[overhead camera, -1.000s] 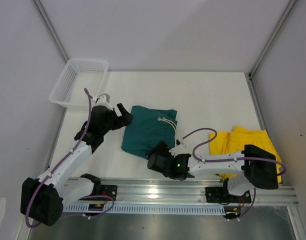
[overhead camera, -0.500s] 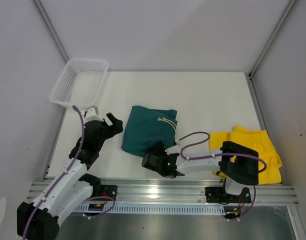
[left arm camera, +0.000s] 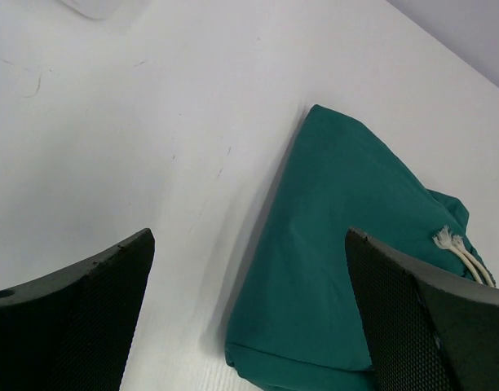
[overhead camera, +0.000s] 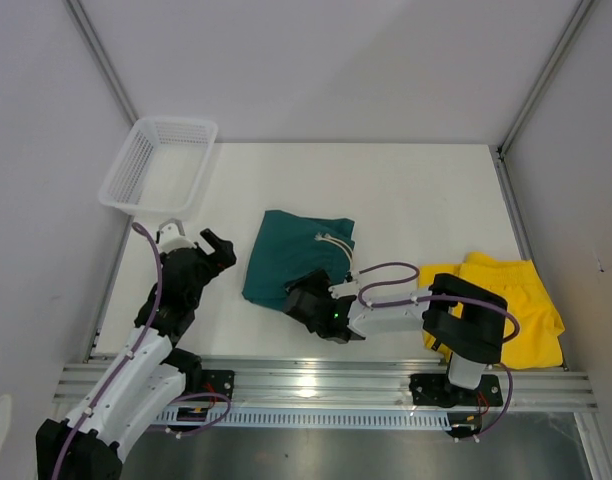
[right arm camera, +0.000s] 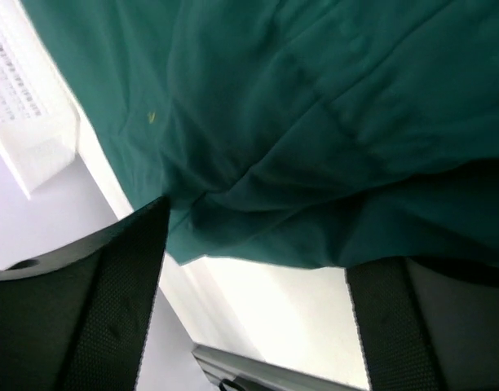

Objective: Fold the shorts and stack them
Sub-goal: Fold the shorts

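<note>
Two pairs share the white table [overhead camera: 416,190]: teal shorts [overhead camera: 296,250] folded mid-table, yellow shorts [overhead camera: 531,290] crumpled far right. The right gripper [overhead camera: 304,297] sits, jaws spread, at the teal shorts' near edge. The left gripper [overhead camera: 214,247], also spread and empty, hovers near their left side.

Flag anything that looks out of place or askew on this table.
The yellow shorts lie crumpled at the near right edge, partly under the right arm, well apart from the folded teal shorts. The white basket sits tilted at the far-left corner, seemingly overhanging the edge of the table.
</note>
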{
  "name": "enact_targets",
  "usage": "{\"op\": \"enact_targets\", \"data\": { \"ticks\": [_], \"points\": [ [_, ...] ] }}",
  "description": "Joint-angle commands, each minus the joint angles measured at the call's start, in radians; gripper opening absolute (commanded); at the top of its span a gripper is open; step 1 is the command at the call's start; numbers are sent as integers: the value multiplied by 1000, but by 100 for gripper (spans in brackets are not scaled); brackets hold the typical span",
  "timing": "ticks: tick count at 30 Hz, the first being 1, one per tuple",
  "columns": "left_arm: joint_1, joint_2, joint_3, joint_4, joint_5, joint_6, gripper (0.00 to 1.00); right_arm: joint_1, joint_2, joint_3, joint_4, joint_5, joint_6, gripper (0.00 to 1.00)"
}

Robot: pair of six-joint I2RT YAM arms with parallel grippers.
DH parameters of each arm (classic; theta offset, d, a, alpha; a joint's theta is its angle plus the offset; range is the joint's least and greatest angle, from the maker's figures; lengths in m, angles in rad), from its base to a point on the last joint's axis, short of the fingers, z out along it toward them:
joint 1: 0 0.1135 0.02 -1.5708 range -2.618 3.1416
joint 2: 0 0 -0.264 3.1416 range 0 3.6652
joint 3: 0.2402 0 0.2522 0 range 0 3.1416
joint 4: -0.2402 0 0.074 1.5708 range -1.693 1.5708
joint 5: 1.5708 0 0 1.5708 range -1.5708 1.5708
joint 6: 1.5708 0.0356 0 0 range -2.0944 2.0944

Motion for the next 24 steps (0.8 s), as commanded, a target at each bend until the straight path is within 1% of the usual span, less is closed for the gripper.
{"op": "enact_targets", "data": {
  "ticks": [1,3,4,5,6,7,9,10,11,12,13,14,15,16,17,18,19,20,21,22,23,24],
  "points": [
    [20,1,-9,28,0,-18,99,-35,26,-21,-30,21,345,81],
    [20,1,-9,29,0,-15,99,-58,21,-36,-27,16,336,66],
    [20,3,-3,32,0,-14,99,-68,10,-45,-27,7,319,50],
    [20,4,-11,32,0,-12,99,-82,0,-65,-26,7,308,41],
    [20,6,-11,35,0,-11,99,-87,-10,-76,-38,-1,286,24],
    [20,12,-11,37,0,-11,99,-96,-40,-87,-44,-10,267,15],
    [20,18,-11,42,8,-5,99,-140,-88,-133,-56,-44,185,0],
    [21,25,-6,42,9,-2,99,-166,-140,-145,-64,-70,17,0],
    [20,29,-5,43,11,1,99,-194,-167,-151,-82,-91,-83,0],
    [21,33,-5,46,18,8,99,-256,-190,-148,-145,-142,-179,0],
    [21,35,-5,52,20,11,99,-292,-212,-147,-180,-169,-354,0],
    [20,44,-6,57,20,12,99,-326,-261,-150,-208,-194,-447,0],
    [20,47,-5,62,21,21,99,-396,-284,-171,-205,-256,-554,0],
    [20,53,-6,71,38,26,99,-439,-306,-184,-187,-315,-675,0],
    [20,65,-9,94,49,31,99,-482,-345,-196,-153,-364,-885,0],
    [20,75,-14,112,66,46,99,-563,-358,-208,-133,-480,-987,0],
    [20,87,-17,132,125,58,99,-603,-362,-216,-116,-546,-1094,0],
    [20,104,-23,213,161,67,99,-636,-362,-214,-106,-599,-1276,0],
    [21,158,-21,245,196,81,99,-691,-340,-204,-119,-707,-1355,0],
    [20,194,-15,271,266,87,99,-712,-317,-157,-151,-725,-1411,0],
    [20,235,29,290,291,89,99,-731,-288,-126,-221,-726,-1454,0],
    [20,330,52,299,317,96,99,-743,-217,-89,-263,-722,-1533,0]
  ]
}}
